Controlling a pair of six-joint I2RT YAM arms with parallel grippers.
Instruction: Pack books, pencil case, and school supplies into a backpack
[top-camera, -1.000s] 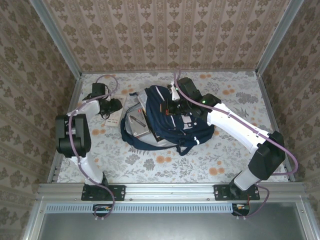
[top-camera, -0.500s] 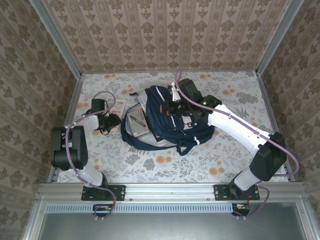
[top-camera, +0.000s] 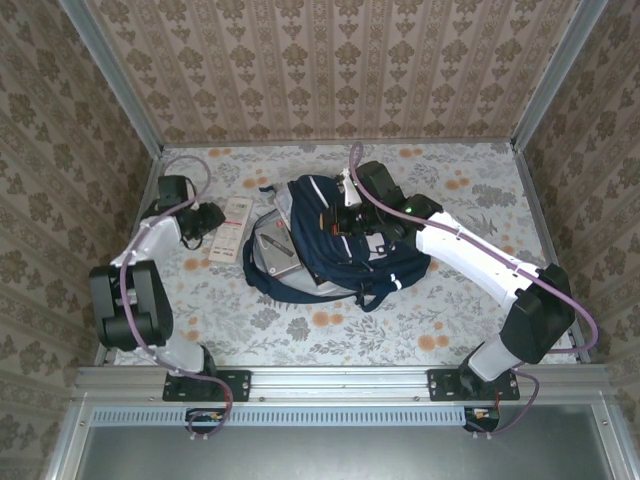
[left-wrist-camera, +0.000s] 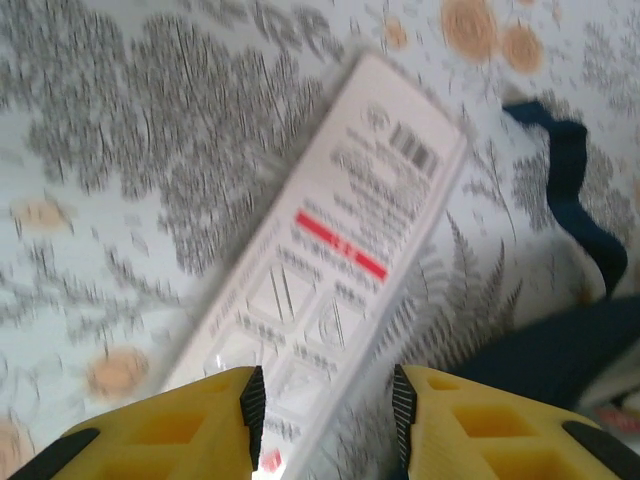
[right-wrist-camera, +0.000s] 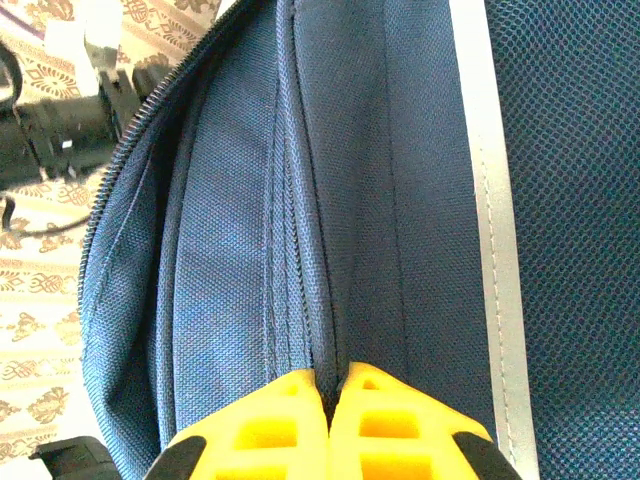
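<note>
Left claw (left-wrist-camera: 325, 405): jaws apart and clamped on nothing, low over the near end of the white packet (left-wrist-camera: 340, 260).
Right claw (right-wrist-camera: 335, 410): fingers pressed together on a raised ridge of navy fabric of the backpack (right-wrist-camera: 230, 250). It probably holds the mouth up for loading.
Packet, place: flat on the surface (left-wrist-camera: 120, 150), printed face up. It lies straight ahead of the left claw, with its near end running under the gap between the fingers.
Packet, long axis: slants away from the left claw, from near-left to far-right, with the barcode end farthest out. It is not square to the jaws.
Backpack, place: to the right of the left claw, just past the packet's right edge. A dark strap (left-wrist-camera: 575, 200) curls on the surface ahead and to the right.
Handling, judged: the packet looks thin, light and fairly stiff, and its smooth face is likely slippery. Lying flat, it offers little edge to catch.
Where to take hold, judged: across the narrow width near this end, one finger on each long edge, after turning the wrist to square up. Whether the present gap spans that width cannot be told.
Risk, judged: a skewed pinch could spin or skid it along the surface.
</note>
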